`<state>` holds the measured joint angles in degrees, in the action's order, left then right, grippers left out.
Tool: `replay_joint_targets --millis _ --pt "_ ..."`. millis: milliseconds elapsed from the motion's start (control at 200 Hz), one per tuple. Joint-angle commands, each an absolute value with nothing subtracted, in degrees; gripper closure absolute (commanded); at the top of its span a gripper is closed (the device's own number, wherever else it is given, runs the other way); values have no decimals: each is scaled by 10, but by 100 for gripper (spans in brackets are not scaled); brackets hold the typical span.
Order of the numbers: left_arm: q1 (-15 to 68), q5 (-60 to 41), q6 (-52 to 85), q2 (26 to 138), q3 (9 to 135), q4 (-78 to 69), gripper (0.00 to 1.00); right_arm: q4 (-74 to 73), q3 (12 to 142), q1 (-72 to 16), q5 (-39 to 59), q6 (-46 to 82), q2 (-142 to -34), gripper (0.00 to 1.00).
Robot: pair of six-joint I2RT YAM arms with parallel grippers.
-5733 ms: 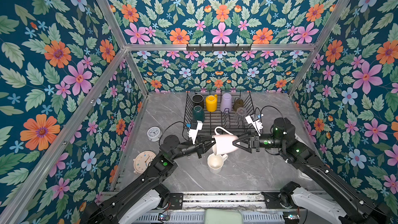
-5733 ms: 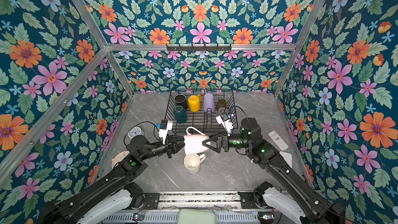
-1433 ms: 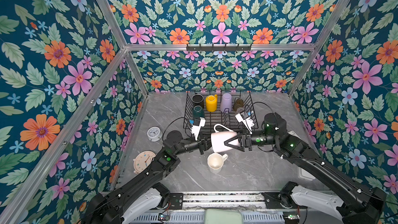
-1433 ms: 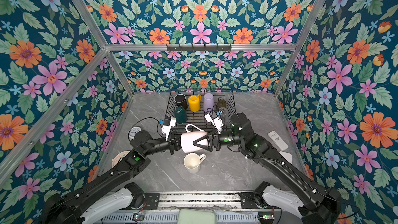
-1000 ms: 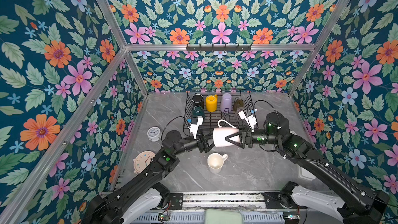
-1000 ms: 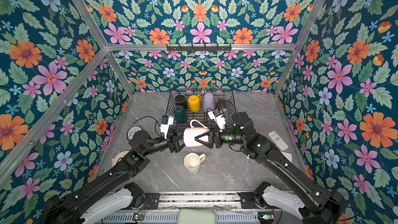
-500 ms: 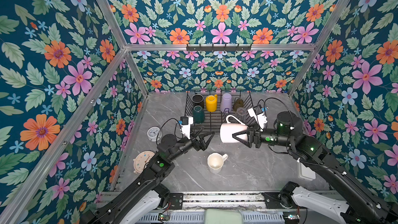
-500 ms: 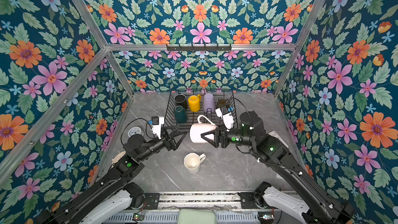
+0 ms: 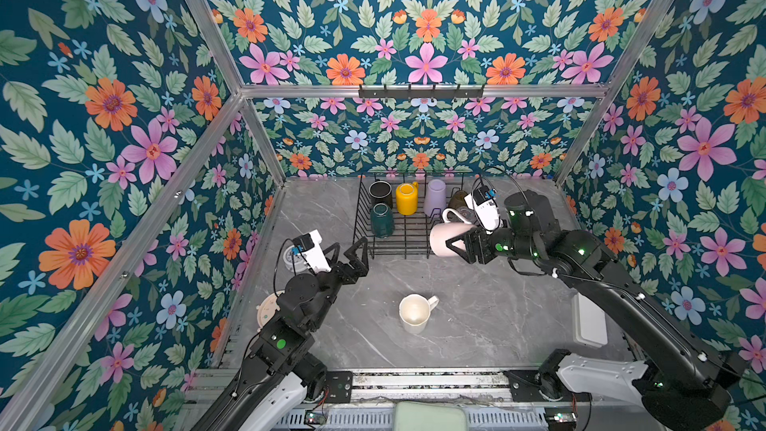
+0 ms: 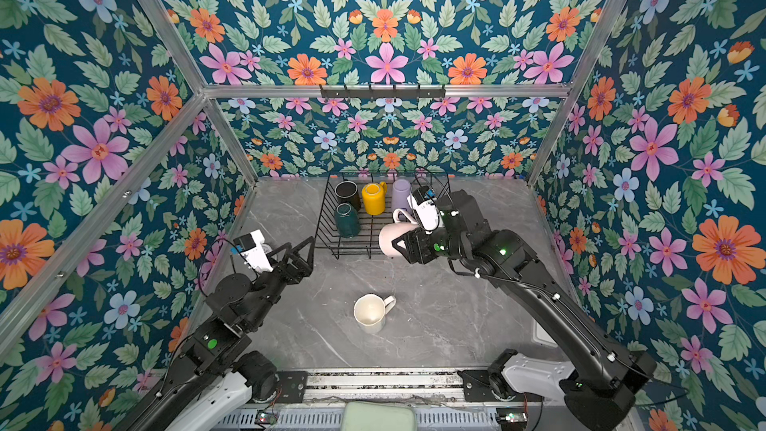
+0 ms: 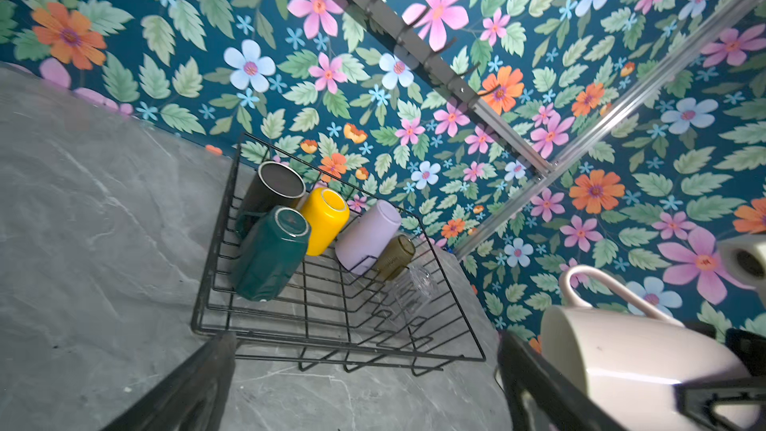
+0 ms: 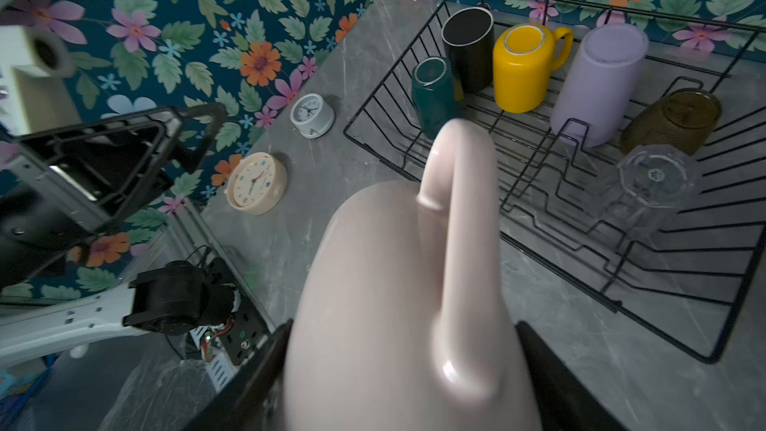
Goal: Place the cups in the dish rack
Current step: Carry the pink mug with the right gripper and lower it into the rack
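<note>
Top views both show you the right gripper (image 9: 454, 243) clamped on the pale pink mug (image 9: 440, 237), which it holds on its side in the air, handle up, by the front right corner of the dish rack (image 9: 400, 244). The left gripper (image 9: 347, 247) gapes wide and empty, well apart to the mug's left. The white mug (image 9: 413, 313) stands upright on the table (image 9: 476, 317) between the arms. Left wrist view gives you its own spread fingers (image 11: 186, 391) framing the rack; the pink mug is cut off at the picture's edge, and the clear glass (image 11: 410, 292) is barely readable among the wires. Right wrist view is filled by the blurred pink mug between both fingers, which hides part of the rack's rim.
</note>
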<state>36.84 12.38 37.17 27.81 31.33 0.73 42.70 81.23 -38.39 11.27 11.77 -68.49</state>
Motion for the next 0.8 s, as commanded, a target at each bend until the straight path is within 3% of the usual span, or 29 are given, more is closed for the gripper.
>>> replay_joint_targets --millis 0,430,795 --pt "368 169 374 257 306 23 0 443 842 -382 62 71 -718 100" --pt "368 172 369 230 298 45 0 439 903 -323 79 6 -838 100" --pt "368 185 366 206 297 63 0 451 961 -317 33 -80 -942 100"
